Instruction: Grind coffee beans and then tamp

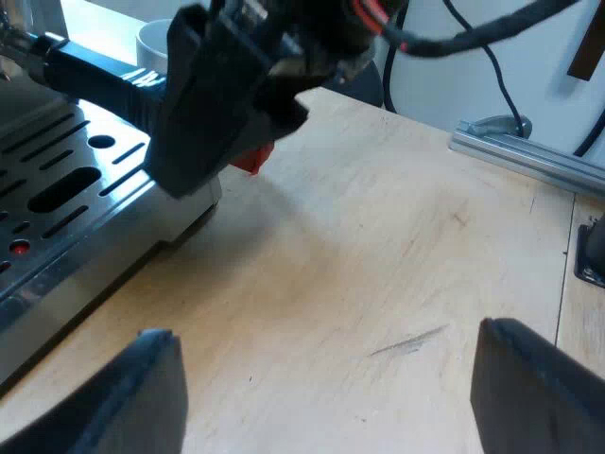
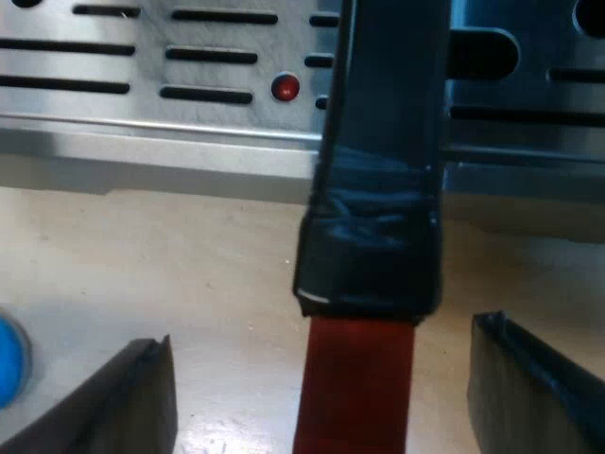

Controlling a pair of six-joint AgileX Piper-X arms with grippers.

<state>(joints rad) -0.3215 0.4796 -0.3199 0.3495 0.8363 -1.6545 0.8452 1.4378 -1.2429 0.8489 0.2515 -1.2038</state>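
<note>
1. Handle pickup looks like the step in hand. The right gripper [image 2: 321, 336] is lined up on the red end [image 2: 354, 392] of the holder's handle [image 2: 373, 189]. Its fingers are spread wide, one on each side, and neither touches it.
2. Where is the holder? Its handle reaches out from the espresso machine [image 1: 95, 246] over the slotted drip tray [image 2: 236, 33], so it seems seated in the machine's front. Whether it holds grounds cannot be told from here.
3. The next move, as a judgement, is to close squarely on the handle. The red end is narrow against that wide gap, so centring matters. A grip too near the tip could slip when the holder is twisted free.
4. As for looks, the handle is dark and wrapped in wrinkled black tape just above the red end. The red part is plain and smooth.
5. The left gripper [image 1: 323, 331] hangs low over bare table [image 1: 378, 236] near the machine's base, fingers released and grasping nothing.
6. What looks like the blue tamper [image 2: 8, 364] sits on the table near the right gripper, so tamping is likely yet to come. A white mug [image 1: 154, 43] stands beyond the handle, beside the machine.
</note>
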